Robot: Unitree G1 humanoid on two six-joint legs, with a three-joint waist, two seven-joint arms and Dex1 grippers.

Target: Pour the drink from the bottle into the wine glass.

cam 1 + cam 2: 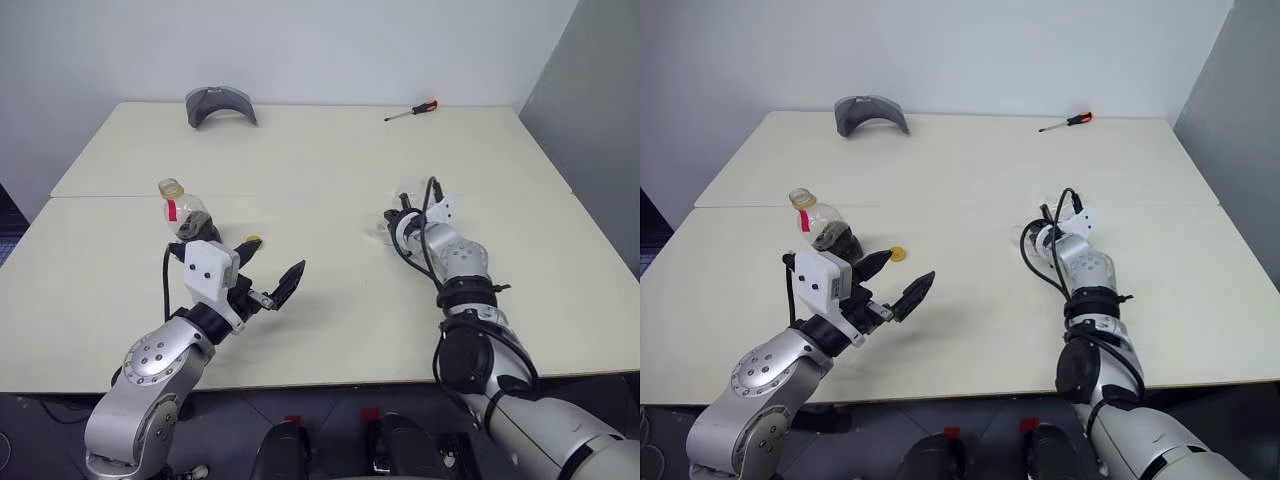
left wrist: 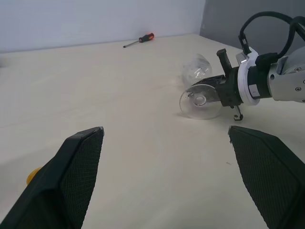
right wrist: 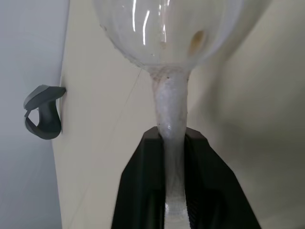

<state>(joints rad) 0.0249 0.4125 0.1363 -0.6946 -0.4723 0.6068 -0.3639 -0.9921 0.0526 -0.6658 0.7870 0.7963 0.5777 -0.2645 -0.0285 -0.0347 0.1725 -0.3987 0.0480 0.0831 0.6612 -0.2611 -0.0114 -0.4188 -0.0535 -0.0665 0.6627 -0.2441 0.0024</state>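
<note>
The wine glass (image 2: 198, 98) lies on its side on the cream table, right of centre, with its round foot turned toward my left arm. My right gripper (image 3: 170, 134) is shut on its thin stem, one black finger on each side. The bottle (image 1: 184, 214) stands upright at the left with no cap on and a little dark drink (image 1: 839, 240) in its base. Its yellow cap (image 1: 897, 254) lies on the table beside it. My left gripper (image 1: 272, 262) hovers just in front of the bottle, open and holding nothing.
A red-handled screwdriver (image 1: 412, 110) lies at the far right of the table. A grey curved object (image 1: 220, 105) sits at the far edge, left of centre. The table (image 1: 330, 160) is made of two boards with a seam running across.
</note>
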